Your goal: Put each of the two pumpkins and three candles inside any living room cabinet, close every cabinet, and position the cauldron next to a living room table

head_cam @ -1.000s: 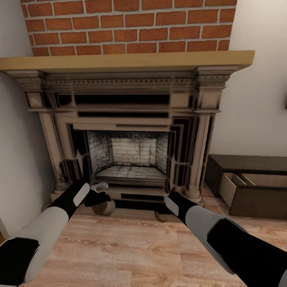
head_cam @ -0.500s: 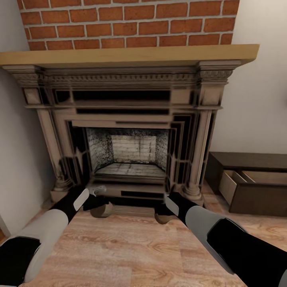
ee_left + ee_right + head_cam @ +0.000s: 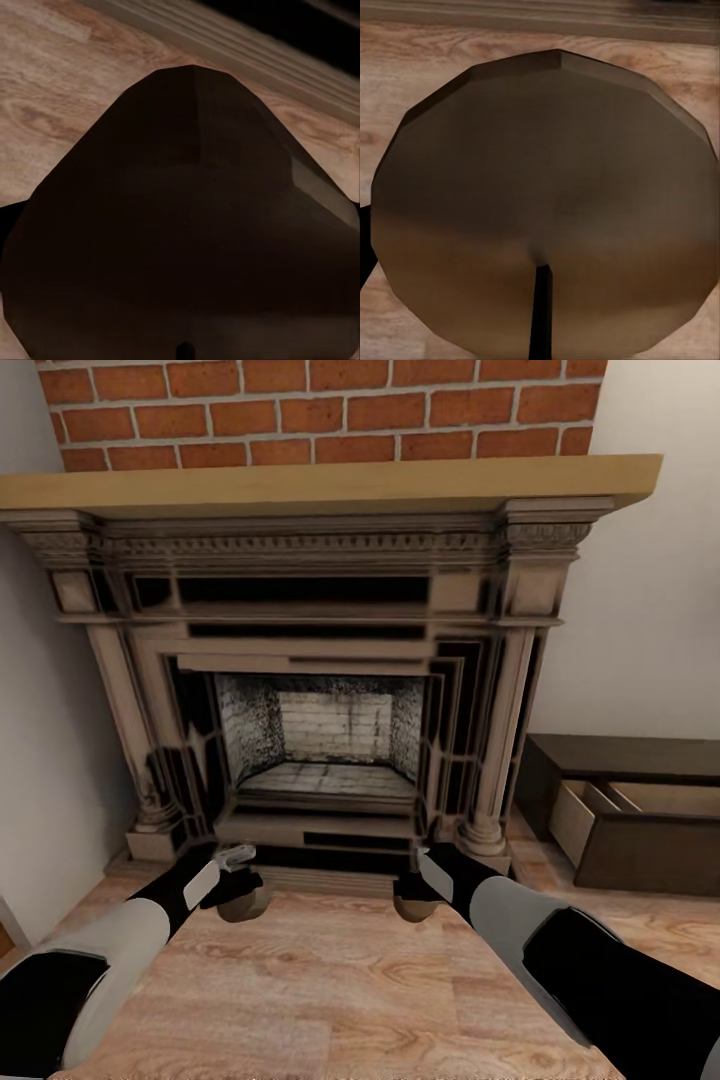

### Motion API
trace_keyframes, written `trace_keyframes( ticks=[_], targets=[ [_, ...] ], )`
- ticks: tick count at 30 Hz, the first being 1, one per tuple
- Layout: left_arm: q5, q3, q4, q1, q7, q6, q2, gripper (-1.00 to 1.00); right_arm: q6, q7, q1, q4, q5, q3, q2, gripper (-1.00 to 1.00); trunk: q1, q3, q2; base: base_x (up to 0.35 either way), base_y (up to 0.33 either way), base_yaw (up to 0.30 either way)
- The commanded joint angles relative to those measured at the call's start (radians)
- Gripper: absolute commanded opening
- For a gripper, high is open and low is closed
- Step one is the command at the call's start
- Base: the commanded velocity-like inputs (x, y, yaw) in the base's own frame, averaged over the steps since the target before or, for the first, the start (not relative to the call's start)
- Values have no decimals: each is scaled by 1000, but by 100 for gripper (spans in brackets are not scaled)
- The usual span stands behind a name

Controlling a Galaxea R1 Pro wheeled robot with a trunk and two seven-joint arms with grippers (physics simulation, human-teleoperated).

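Head view looks down at fireplace [image 3: 320, 690] — wrist views (very close) share its wood floor [image 3: 330, 990].

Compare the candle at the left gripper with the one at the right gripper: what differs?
The left candle sits at the left gripper, on the fireplace's left side; the right candle sits at the right gripper, nearer the cabinet with its open drawer. In the wrist views the left candle looks dark brown, the right one lighter tan. Both are short, squat cylinders above the wood floor.
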Motion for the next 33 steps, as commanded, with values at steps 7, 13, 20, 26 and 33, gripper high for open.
trace_keyframes(
  ticks=[7, 13, 20, 26, 33],
  targets=[
    [12, -4, 16, 0, 5, -18, -4, -100, 1, -5, 18, -2, -11, 6, -2, -100, 0, -12, -1, 0, 0, 0],
    [13, -4, 33, 0, 6, -90, -4, -100, -15, -4, 22, -4, -11, 6, -3, -100, 0, -22, -1, 0, 0, 0],
    [13, -4, 51, 0, 8, -105, -5, -100, -18, -4, 23, -4, -11, 6, -6, -100, 0, -34, -1, 0, 0, 0],
    [13, -4, 53, 0, 8, -106, -6, -100, -18, -4, 23, -4, -11, 7, -6, -100, 0, -43, -1, 0, 0, 0],
    [12, -4, 67, 0, 12, -106, -7, -100, -18, -4, 23, -5, -11, 7, -6, -100, 0, -55, -1, 0, 0, 0]
  ],
)
